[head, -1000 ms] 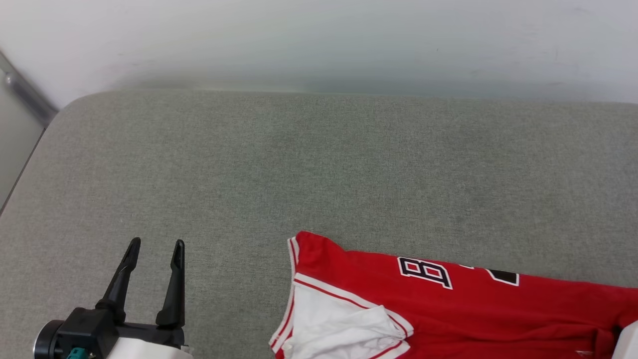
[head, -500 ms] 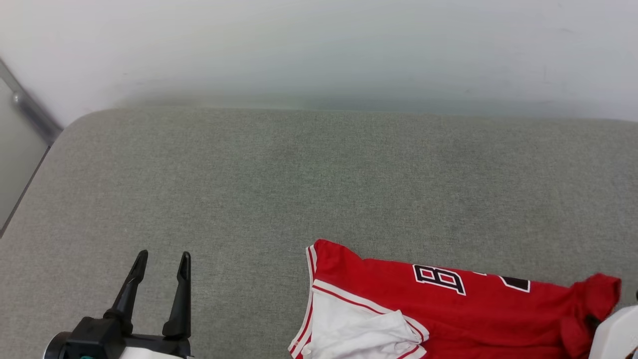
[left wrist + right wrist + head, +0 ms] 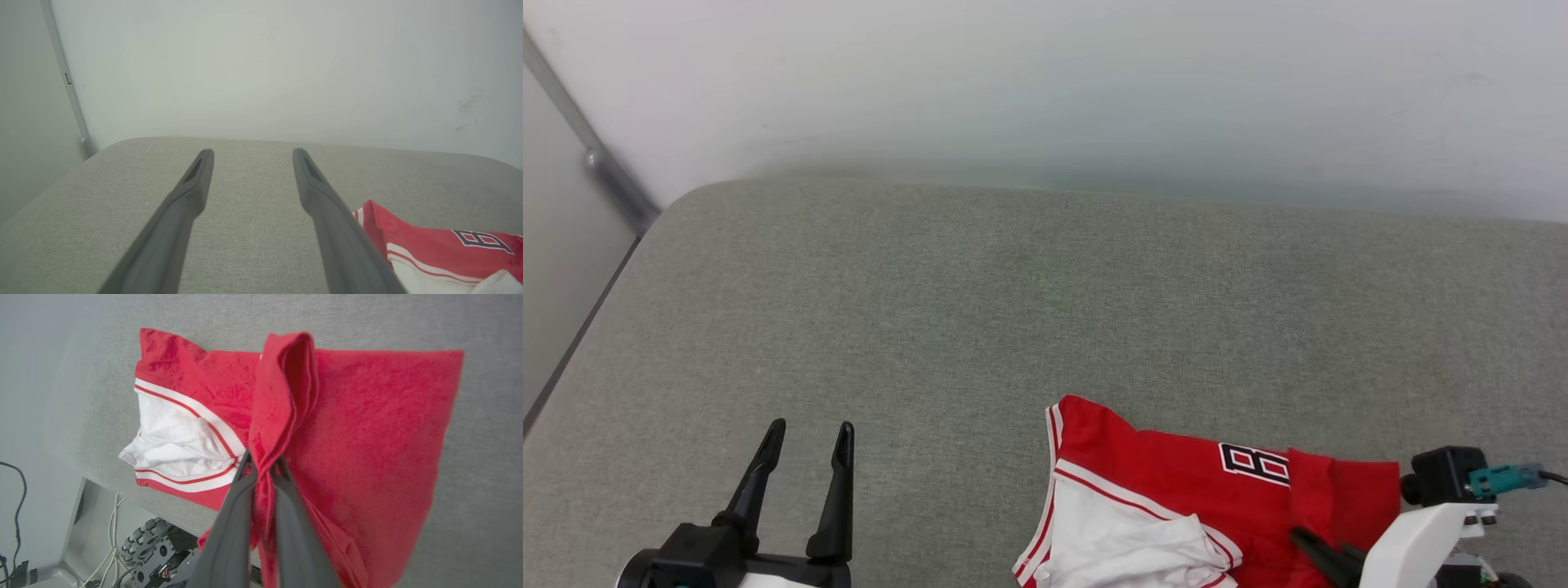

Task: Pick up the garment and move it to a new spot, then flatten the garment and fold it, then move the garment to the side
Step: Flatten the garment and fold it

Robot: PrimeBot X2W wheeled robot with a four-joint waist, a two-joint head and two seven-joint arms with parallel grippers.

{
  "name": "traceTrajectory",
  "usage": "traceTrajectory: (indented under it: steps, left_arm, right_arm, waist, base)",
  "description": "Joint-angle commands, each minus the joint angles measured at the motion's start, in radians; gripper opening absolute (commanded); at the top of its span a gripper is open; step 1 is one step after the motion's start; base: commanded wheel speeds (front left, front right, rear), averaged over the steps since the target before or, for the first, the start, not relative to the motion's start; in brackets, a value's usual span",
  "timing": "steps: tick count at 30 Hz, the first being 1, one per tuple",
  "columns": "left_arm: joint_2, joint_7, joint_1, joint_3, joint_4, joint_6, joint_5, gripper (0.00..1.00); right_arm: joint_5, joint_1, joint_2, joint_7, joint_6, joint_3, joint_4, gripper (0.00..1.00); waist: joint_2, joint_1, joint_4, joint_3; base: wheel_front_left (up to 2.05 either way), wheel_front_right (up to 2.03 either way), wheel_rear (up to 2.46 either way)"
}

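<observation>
A grey fabric-covered surface (image 3: pixel 980 310) runs to a plain white wall (image 3: pixel 1094 82), with a grey corner strip (image 3: pixel 613 180) at the far left. In the head view, the left gripper (image 3: pixel 811 429) hovers at the near left with its fingers spread, nothing between them, well apart from the garment (image 3: pixel 1176 490). The red jersey lies at the near right edge, its right part folded over. A black, white-outlined "B" (image 3: pixel 1254 463) lies sideways on it; any other lettering is hidden. The right gripper (image 3: pixel 1311 545) reaches in from the near right.

In the left wrist view, the left gripper (image 3: pixel 253 153) stands wide open over bare fabric, with the garment (image 3: pixel 429 249) to its right and the "B" (image 3: pixel 482 241) readable.

In the right wrist view, the right gripper (image 3: pixel 263 465) pinches a raised red fold of the garment (image 3: pixel 367 416). The white sleeve (image 3: pixel 175 437) lies crumpled at the left. Below the near edge of the surface are white cables (image 3: pixel 110 522) and a wheel (image 3: pixel 147 547).
</observation>
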Motion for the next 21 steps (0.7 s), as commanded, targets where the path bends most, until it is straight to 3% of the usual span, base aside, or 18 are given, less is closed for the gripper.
traceTrajectory:
  steps: [1,10,21]
  left_arm:
    - [0.007,-0.002,0.005,0.0,-0.002,-0.002,0.004,1.0]
    - [0.015,-0.002,-0.011,0.007,-0.015,-0.002,0.007,1.0]
    - [0.015,-0.002,-0.023,-0.005,-0.006,-0.002,0.002,1.0]
  right_arm:
    - [0.062,0.002,0.006,-0.025,0.0,0.043,0.014,0.0]
    - [0.318,-0.055,0.005,-0.19,0.0,0.209,0.15,0.0]
    - [0.411,-0.224,0.004,-0.358,0.0,0.345,0.41,0.0]
  waist:
    - [0.0,0.0,0.013,0.0]
    - [0.0,0.0,0.052,0.004]
    - [0.0,0.0,0.085,0.014]
  base:
    - [0.0,0.0,0.0]
    - [0.0,0.0,0.0]
    - [0.0,0.0,0.0]
